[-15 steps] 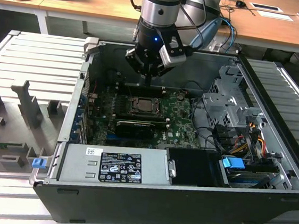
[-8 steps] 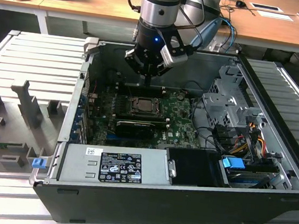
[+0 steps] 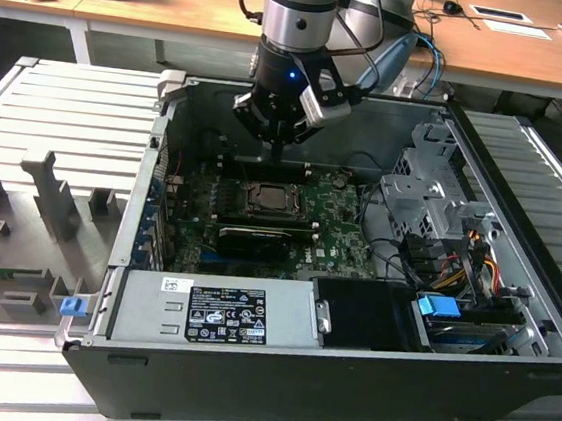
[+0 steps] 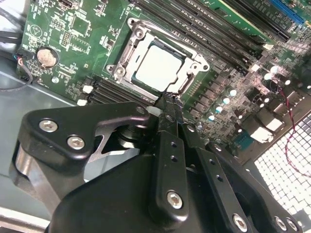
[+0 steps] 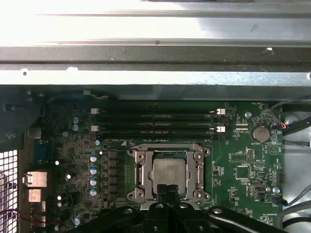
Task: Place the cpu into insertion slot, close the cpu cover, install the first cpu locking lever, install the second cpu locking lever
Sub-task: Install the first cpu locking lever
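The cpu (image 5: 169, 173) lies flat in the insertion slot (image 5: 150, 180), its silver-grey top showing through the window of the cpu cover (image 5: 140, 170). The cover lies down flat around the chip (image 4: 158, 65) as a metal frame (image 4: 127, 52). My gripper (image 5: 168, 190) is shut with nothing between its fingers. In both wrist views its tips (image 4: 168, 98) sit at one edge of the socket frame. In the exterior view the gripper (image 3: 280, 148) hangs a little above the motherboard, over the far side of the socket (image 3: 269, 200). Whether the levers are latched I cannot tell.
The open computer case (image 3: 151, 207) walls in the motherboard (image 3: 334, 231). Memory slots with a memory module in them lie just in front of the socket, and more memory slots (image 5: 155, 122) lie beyond it. A drive cage and cables (image 3: 438, 247) fill the exterior view's right; a power supply (image 3: 215, 309) sits in front.
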`<action>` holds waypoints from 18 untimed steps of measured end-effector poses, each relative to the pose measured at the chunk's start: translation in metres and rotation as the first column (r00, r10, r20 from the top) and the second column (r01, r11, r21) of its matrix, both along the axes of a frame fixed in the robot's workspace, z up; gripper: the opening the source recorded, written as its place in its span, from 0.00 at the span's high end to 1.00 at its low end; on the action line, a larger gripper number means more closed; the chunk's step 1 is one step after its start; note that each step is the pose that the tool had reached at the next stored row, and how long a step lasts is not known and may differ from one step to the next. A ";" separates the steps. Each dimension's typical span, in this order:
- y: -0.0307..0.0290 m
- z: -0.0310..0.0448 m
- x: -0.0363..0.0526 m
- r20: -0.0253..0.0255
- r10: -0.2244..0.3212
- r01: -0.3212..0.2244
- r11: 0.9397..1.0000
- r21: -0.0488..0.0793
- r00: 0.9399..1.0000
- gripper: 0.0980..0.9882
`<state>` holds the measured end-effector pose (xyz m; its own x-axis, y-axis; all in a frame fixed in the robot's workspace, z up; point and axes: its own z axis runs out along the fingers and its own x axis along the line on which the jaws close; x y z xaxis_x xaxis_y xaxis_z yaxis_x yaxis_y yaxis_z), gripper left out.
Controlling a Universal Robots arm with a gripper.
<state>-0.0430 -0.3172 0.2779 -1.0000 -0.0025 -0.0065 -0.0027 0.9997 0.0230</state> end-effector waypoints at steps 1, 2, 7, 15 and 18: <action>0.0000 0.0000 -0.0008 0.000 0.000 0.000 1.000 0.000 1.000 0.99; 0.0000 0.0001 -0.0015 0.000 0.000 0.000 1.000 0.000 1.000 0.99; 0.0000 0.0000 -0.0026 0.000 0.000 0.000 1.000 0.000 1.000 0.99; 0.0000 -0.0002 -0.0042 0.000 0.000 0.000 1.000 0.000 1.000 0.99; 0.0000 -0.0003 -0.0049 0.000 0.000 0.000 1.000 0.000 1.000 0.99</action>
<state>-0.0479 -0.3172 0.2776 -1.0000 -0.0026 -0.0065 -0.0028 0.9997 0.0229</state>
